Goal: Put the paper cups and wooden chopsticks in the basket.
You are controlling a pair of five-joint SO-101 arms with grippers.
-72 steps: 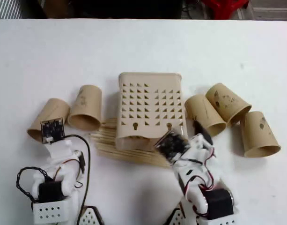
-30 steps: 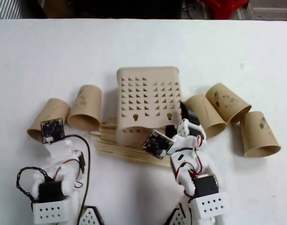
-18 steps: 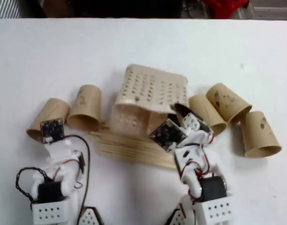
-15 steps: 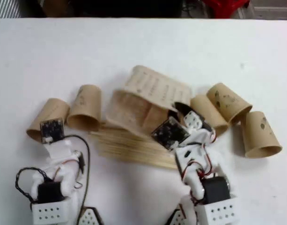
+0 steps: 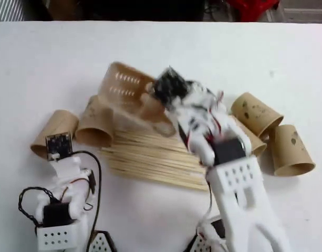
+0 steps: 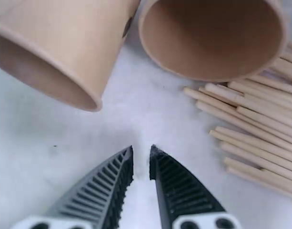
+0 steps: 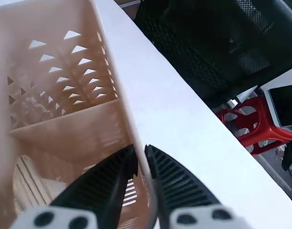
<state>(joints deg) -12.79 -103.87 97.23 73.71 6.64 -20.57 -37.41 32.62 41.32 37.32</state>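
**Basket clamped by the right gripper and tilted; cups and chopsticks on the table**

The beige perforated plastic basket (image 5: 124, 89) is seen tipped at an angle behind the bundle of chopsticks, with one perforated wall turned upward. In the right wrist view its side wall (image 7: 55, 71) is pinched at the rim by the right gripper (image 7: 141, 156), one finger inside the wall and one outside, so the gripper is closed on the basket. The right arm (image 5: 226, 152) is stretched out across the white table (image 5: 255, 52) toward the basket.

The pale wooden chopsticks (image 5: 150, 157) are spread flat on the table in a loose bundle in front of the basket and beside the right arm.

Five brown paper cups lie on their sides. Two are found at the left, one (image 5: 54, 127) just beside the other (image 5: 96, 123), the second close to the basket's lower edge; whether they touch cannot be told. Two more (image 5: 255, 113) (image 5: 291, 150) lie at the right, and a fifth (image 5: 257, 143) is partly hidden by the right arm.

The left gripper (image 6: 141, 153) is held low over the table, its fingers drawn almost together with nothing between them. The open mouths of the two left cups (image 6: 55, 43) (image 6: 212, 38) are seen just ahead of it, with the chopstick ends (image 6: 260, 143) to one side.
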